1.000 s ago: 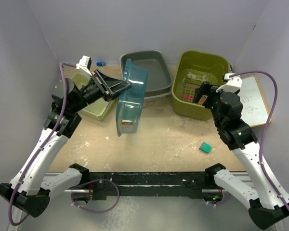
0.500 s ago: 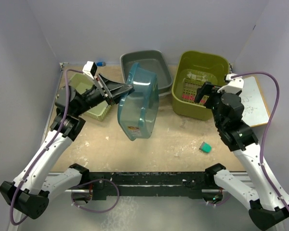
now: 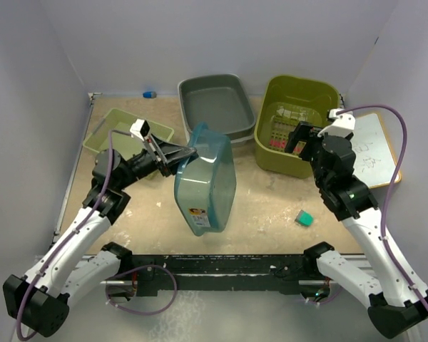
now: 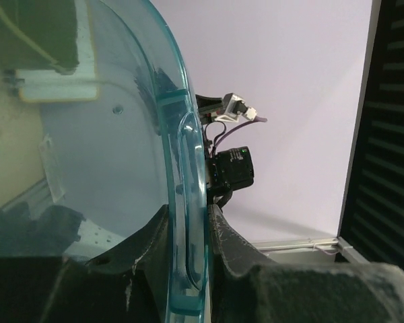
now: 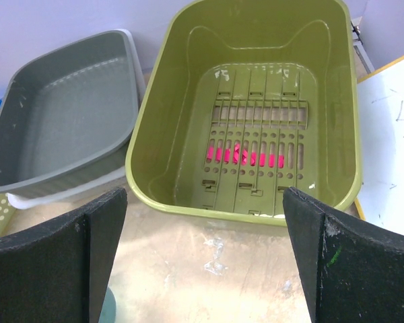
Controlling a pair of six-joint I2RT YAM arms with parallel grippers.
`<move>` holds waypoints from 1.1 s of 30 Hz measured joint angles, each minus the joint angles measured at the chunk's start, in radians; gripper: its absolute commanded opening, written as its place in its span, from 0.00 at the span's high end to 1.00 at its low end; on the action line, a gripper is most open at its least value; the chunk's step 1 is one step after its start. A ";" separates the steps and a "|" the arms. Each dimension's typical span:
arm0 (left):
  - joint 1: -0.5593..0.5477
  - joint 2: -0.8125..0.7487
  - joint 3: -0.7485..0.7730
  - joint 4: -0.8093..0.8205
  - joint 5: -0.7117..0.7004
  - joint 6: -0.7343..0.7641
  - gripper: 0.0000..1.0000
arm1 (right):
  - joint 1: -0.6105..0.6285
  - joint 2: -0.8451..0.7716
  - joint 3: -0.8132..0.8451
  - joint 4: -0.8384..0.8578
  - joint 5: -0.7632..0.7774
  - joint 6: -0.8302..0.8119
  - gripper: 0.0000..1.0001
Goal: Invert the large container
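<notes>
The large container (image 3: 205, 182) is a see-through teal tub, hanging steeply tilted over the middle of the table, its lower end with a label close to the tabletop. My left gripper (image 3: 187, 154) is shut on its upper rim from the left. In the left wrist view the teal rim (image 4: 186, 202) runs straight up between the two black fingers (image 4: 232, 242), pinched on both sides by my left gripper (image 4: 188, 219). My right gripper (image 3: 299, 140) hovers open at the right, in front of the olive bin, holding nothing. In its wrist view the right gripper (image 5: 203, 208) shows the olive bin beyond its fingers.
A grey tray (image 3: 217, 107) and an olive bin (image 3: 299, 117) stand at the back. A light green perforated basket (image 3: 121, 128) lies at the back left. A small teal block (image 3: 304, 218) sits front right, a whiteboard (image 3: 376, 151) at the right edge.
My left arm has swung the container over and brought it lower and nearer the front of the table. Its open side has turned further over. The right arm has stayed put.
</notes>
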 measured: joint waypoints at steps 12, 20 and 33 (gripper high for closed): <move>0.000 -0.113 -0.109 -0.088 -0.063 -0.011 0.45 | 0.000 0.005 -0.039 0.007 -0.014 0.016 0.00; 0.002 -0.044 0.145 -0.529 -0.204 0.332 0.39 | 0.000 0.019 -0.078 0.012 -0.080 0.061 0.01; 0.013 0.003 0.261 -0.996 -0.489 0.611 0.38 | 0.000 0.066 -0.164 0.033 -0.304 0.166 0.01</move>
